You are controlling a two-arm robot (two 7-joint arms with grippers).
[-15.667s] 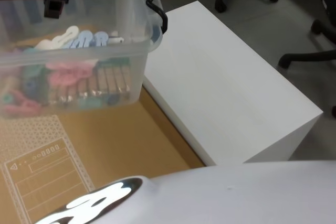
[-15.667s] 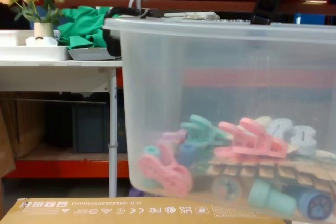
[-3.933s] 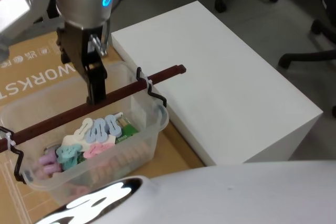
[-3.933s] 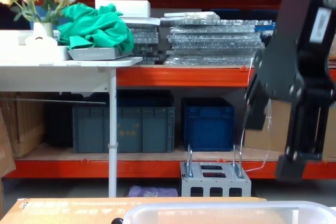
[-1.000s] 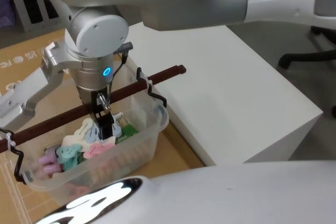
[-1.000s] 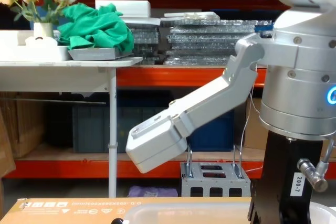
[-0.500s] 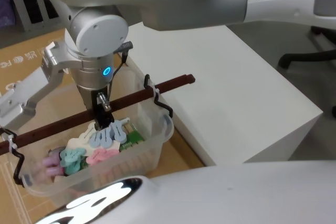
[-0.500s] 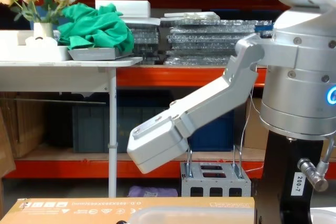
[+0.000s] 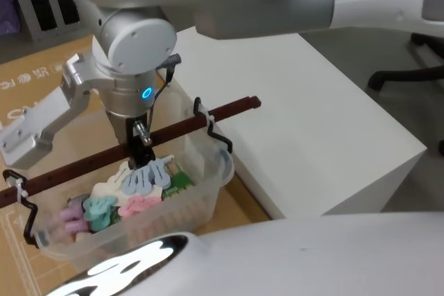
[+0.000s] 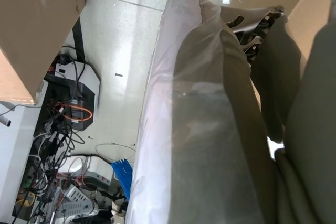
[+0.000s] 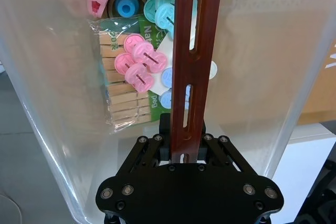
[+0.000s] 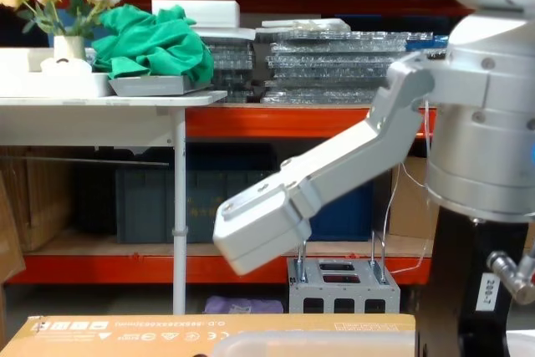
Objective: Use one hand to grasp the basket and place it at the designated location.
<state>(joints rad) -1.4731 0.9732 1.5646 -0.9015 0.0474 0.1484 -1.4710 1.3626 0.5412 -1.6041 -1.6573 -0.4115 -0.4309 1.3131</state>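
Over the cardboard box (image 9: 41, 77), just left of the white worktop (image 9: 298, 123), the basket (image 9: 202, 199) sits with its long axis and wooden handle (image 9: 182, 127) running diagonally, far end pointing toward the worktop. Right hand (image 9: 141, 149) is clamped round the handle mid-bar, pegs (image 9: 132, 192) underneath.

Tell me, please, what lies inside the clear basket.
Pastel plastic pegs, pink, blue and green, lie on a packet of wooden pegs in the basket. The wooden handle and the right gripper closed on it cover what lies beneath them.
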